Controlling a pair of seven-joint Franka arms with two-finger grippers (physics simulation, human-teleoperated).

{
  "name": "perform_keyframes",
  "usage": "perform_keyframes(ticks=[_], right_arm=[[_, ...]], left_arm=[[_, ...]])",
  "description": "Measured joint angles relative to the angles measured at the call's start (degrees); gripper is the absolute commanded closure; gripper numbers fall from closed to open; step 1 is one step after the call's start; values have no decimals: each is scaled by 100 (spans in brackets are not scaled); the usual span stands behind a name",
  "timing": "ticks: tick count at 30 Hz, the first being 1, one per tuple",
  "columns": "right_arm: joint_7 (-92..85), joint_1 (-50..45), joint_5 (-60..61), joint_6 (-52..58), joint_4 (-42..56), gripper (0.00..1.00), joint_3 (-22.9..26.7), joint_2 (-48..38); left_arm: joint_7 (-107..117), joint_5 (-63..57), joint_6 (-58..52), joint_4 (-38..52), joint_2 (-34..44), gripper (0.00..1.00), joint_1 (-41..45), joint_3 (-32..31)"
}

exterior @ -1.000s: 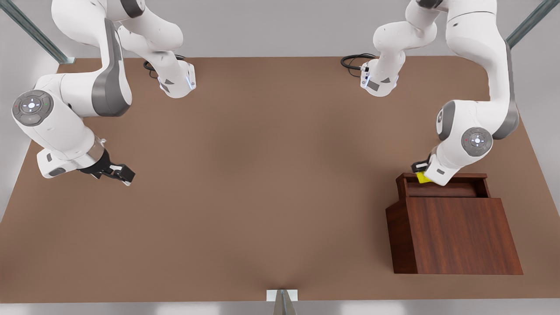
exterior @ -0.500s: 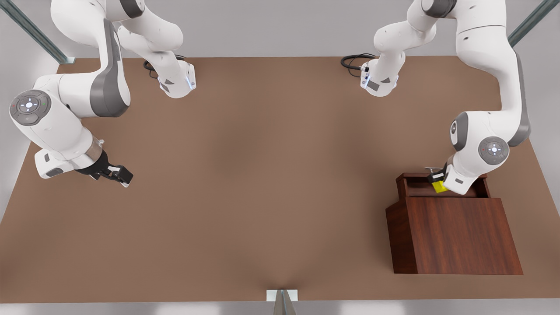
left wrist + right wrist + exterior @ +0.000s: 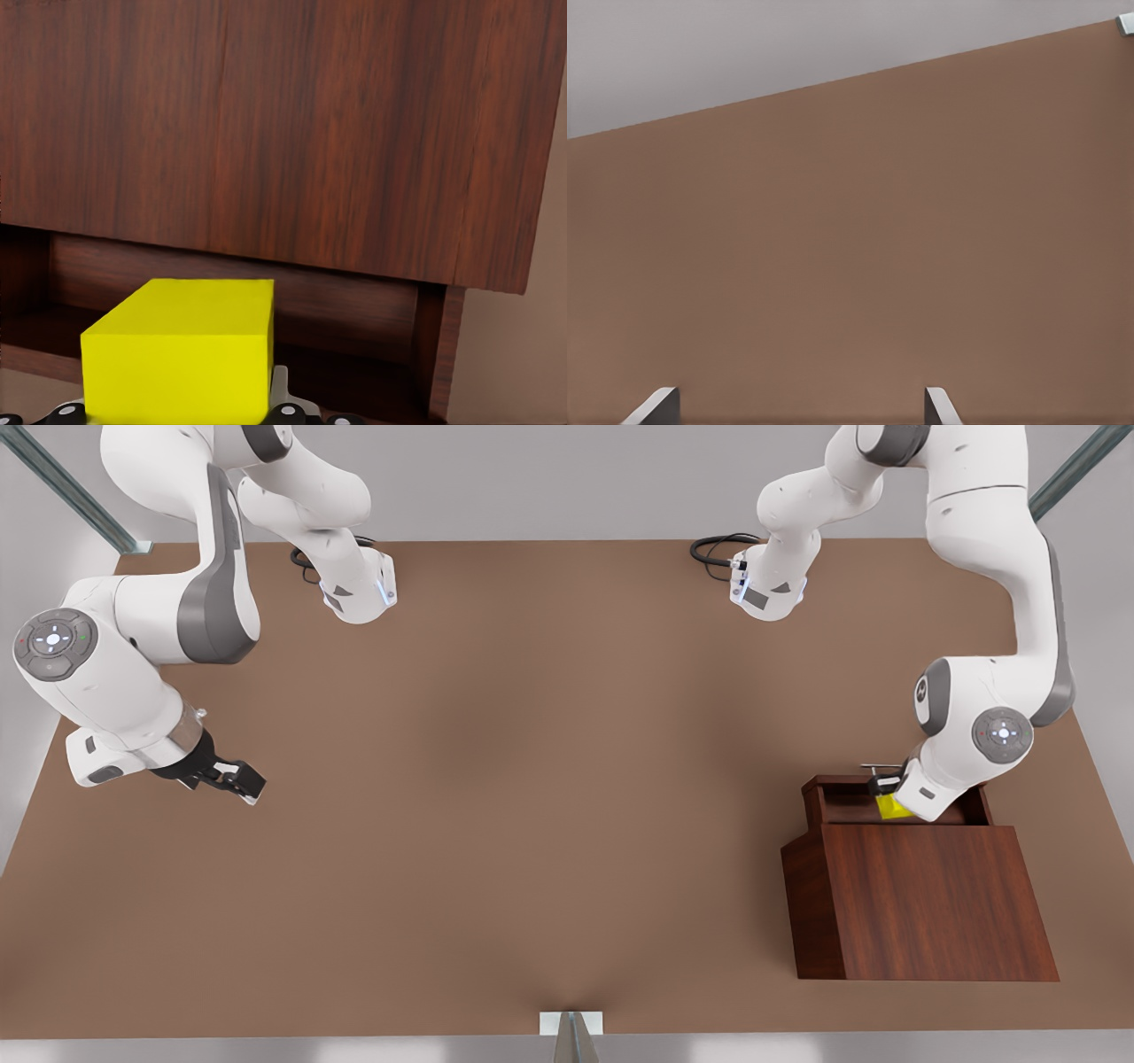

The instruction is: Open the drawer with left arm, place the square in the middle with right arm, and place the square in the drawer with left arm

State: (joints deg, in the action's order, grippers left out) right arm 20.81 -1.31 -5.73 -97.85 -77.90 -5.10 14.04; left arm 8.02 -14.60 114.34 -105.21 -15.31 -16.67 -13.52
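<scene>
Tabletop [image 3: 532, 779]: plain brown, bare across the middle.

Cabinet [image 3: 921, 899]: dark wood-grain box at the front view's right, near edge. Its drawer [image 3: 833, 802] is pulled out on the far side, toward the arm bases, with the tray open to above.

Left arm [image 3: 992, 691]: reaches down over the drawer. Left gripper [image 3: 889, 795] sits low inside the tray opening with the yellow cube [image 3: 890, 806] between its fingers. In the left wrist view the cube [image 3: 182, 350] sits squarely in the clamp, with the drawer's inner wall and the cabinet front just behind it.

Right arm [image 3: 115, 664]: waits at the front view's left, well apart from the cabinet. Right gripper [image 3: 232, 778] hangs above bare table; the right wrist view shows its fingertips [image 3: 656, 405] spread wide, with nothing between them.

Step, judged: final placement, release pending.

Risks, judged:
- Whether the cube touches the tray floor cannot be told; if released high it may bounce or tip.
- The wrist body hangs close over the drawer's rim and the silver handle [image 3: 873, 767]; a sideways retreat could knock the drawer.
- Fingers opening against a tray wall could drag the cube.

Nothing else stands in the way.
</scene>
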Motion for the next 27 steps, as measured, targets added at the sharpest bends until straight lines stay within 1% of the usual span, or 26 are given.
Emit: perform_keyframes(ticks=[8, 9, 10, 11, 17, 19, 21, 22, 24, 25, 27], right_arm=[[4, 6, 2, 17, -8, 0, 17, 0], [5, 6, 2, 19, -8, 0, 18, 0], [6, 4, 1, 21, -6, 0, 19, 0], [6, 6, 1, 15, -6, 0, 23, 0], [10, 8, 7, 10, -9, 0, 27, 1], [11, 10, 12, 4, -9, 0, 27, 5], [12, 12, 15, 0, -9, 0, 27, 8], [12, 14, 16, -3, -9, 0, 27, 8], [13, 18, 14, -9, -9, 0, 27, 9], [13, 19, 15, -13, -6, 0, 28, 9], [13, 17, 16, -20, 6, 0, 27, 31]], left_arm=[[-470, -11, 132, 6, -74, 28, -50, 6], [-515, -12, 154, 6, -92, 24, -64, 4], [-559, -6, 174, 7, -105, 3, -79, 6], [-605, 7, 188, 7, -111, 0, -88, 7], [-819, 46, 214, 7, -72, 0, -91, 2], [-871, 70, 164, 7, 52, 0, -93, -3], [-903, 139, -2, 51, 375, 0, -127, -91], [-907, 176, -175, 208, 570, 0, -164, -279], [-888, 254, -707, 1032, 732, 0, -76, -652], [-875, 348, -939, 1382, 748, 0, 17, -728], [-854, 480, -1302, 1708, 780, 0, 72, -776]])
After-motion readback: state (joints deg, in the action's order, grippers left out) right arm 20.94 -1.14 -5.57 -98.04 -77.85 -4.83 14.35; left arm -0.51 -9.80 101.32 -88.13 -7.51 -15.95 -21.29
